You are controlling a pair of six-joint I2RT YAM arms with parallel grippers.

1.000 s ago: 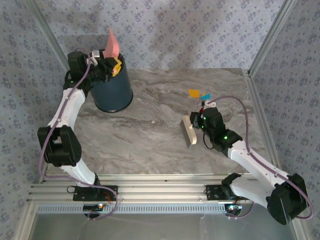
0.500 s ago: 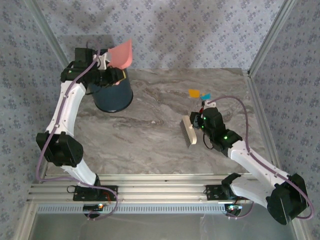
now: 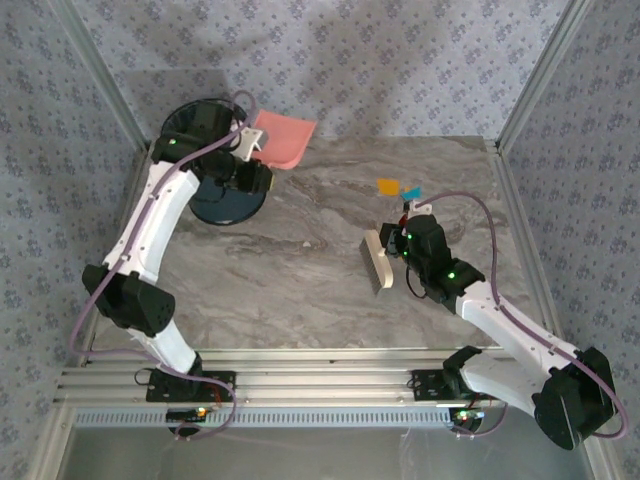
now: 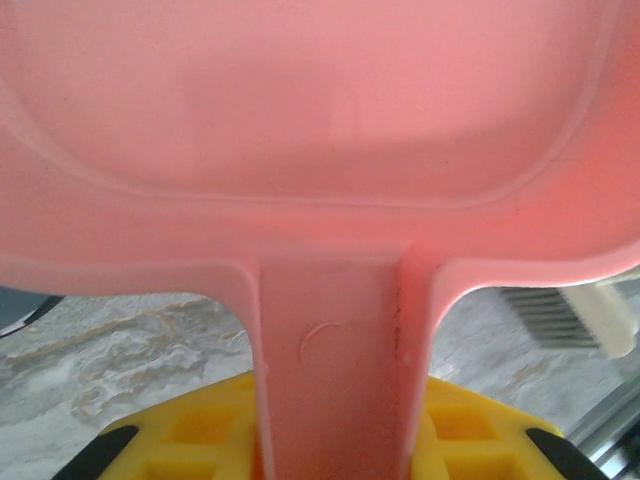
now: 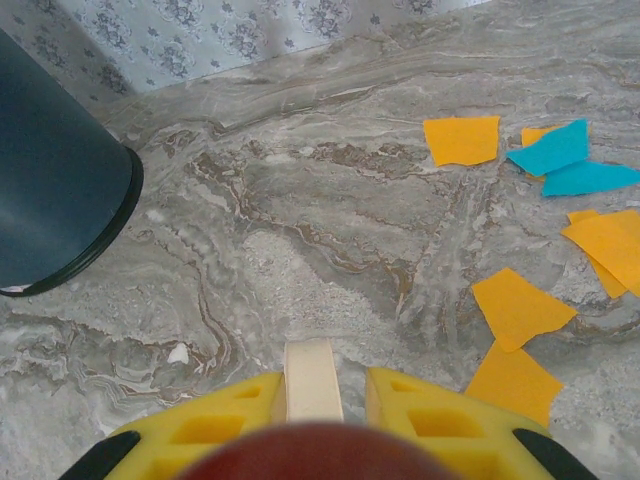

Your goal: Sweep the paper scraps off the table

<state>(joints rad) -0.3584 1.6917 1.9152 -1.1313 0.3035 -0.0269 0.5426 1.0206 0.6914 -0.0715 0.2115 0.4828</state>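
Several paper scraps (image 5: 520, 305) lie flat on the table (image 3: 300, 260) just beyond the brush (image 3: 378, 262), toward the far edge and a little to its right. From the right wrist they spread ahead and to the right of the brush's cream handle, the nearest ones close beside it. They are small angular bits, mostly orange-yellow with two teal-blue ones, some overlapping. The right gripper (image 5: 315, 400) is clamped tight on the brush handle, with the bristle head held in the air above the table. Well to the left of the brush, the left gripper (image 4: 335, 430) is closed on the handle of a pink dustpan (image 3: 283, 140), held in the air near a dark bin (image 5: 50, 170).
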